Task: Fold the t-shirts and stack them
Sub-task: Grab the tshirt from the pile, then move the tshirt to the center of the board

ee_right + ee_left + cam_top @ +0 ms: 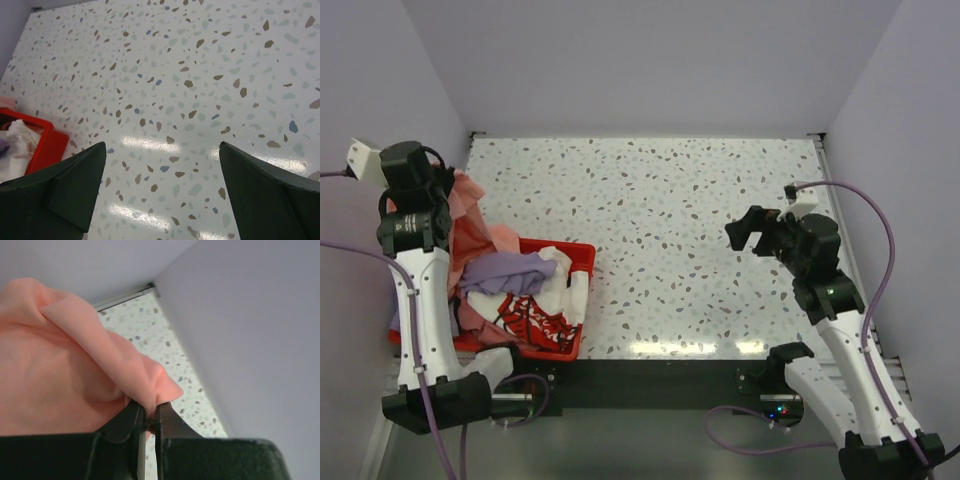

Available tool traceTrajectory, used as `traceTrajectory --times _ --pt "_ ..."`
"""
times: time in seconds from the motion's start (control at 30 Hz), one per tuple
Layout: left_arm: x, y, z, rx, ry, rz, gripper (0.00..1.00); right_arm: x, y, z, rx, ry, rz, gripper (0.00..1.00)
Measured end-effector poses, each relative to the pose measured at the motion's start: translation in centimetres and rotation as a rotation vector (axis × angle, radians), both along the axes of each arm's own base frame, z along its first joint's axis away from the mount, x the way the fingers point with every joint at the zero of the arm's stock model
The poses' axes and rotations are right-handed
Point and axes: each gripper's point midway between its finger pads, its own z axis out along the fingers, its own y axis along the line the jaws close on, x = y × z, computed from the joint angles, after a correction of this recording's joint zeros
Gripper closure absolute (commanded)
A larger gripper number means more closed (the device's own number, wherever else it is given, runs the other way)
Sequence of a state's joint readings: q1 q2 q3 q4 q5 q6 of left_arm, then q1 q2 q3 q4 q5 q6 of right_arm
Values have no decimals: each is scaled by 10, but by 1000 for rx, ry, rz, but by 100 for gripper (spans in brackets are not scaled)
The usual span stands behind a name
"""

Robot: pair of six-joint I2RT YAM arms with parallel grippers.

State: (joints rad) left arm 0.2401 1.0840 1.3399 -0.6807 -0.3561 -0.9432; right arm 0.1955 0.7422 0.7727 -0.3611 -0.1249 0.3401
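Left hand (145,422) clenched on a fold of the salmon-pink t-shirt (65,365) — cloth hangs over the red crate (578,250) at the worktop's (700,220) 8 o'clock. Lavender t-shirt (505,270) and white printed t-shirt (535,315) lie in the crate. Right hand (162,150) spread wide, released — 3 o'clock.

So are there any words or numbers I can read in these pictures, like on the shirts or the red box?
No text can be read in any view.
Red print on the white t-shirt: crumpled and too blurred to read; cannot tell if it is letters or a picture.
Pink t-shirt, purple t-shirt, red crate: no writing shows.
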Motion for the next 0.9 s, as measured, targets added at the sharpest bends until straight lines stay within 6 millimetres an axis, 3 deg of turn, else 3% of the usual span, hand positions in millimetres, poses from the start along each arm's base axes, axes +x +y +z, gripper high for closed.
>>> traceTrajectory --times 0.13,0.27,0.33,0.43,0.5,0.6,0.7,0.8,0.87,0.9 --pt "24 -16 69 31 -169 -132 100 -4 -1 18 21 -81 -7 1" --pt "58 -53 127 67 -294 -321 100 -5 -7 19 17 -98 -36 1" --pt "79 -93 158 112 -340 -439 100 -5 -10 20 13 -104 -56 1" --pt "102 -176 198 149 -431 -670 100 -5 -15 15 8 -100 -80 1" --pt "108 -219 211 155 -479 -800 100 -5 -17 13 6 -97 -97 1" --pt "112 -275 214 172 -513 -947 100 -4 -25 15 1 -104 -142 1" --pt "109 -338 201 190 -513 -1096 100 -3 -34 16 -3 -111 -197 1" --pt "93 -400 172 195 -481 -1264 100 -3 -47 13 -16 -103 -270 1" --pt "86 -420 145 195 -446 -1321 98 -5 -56 9 -26 -87 -324 1" --pt "85 -422 125 196 -409 -1328 85 -5 -59 8 -30 -83 -341 1"
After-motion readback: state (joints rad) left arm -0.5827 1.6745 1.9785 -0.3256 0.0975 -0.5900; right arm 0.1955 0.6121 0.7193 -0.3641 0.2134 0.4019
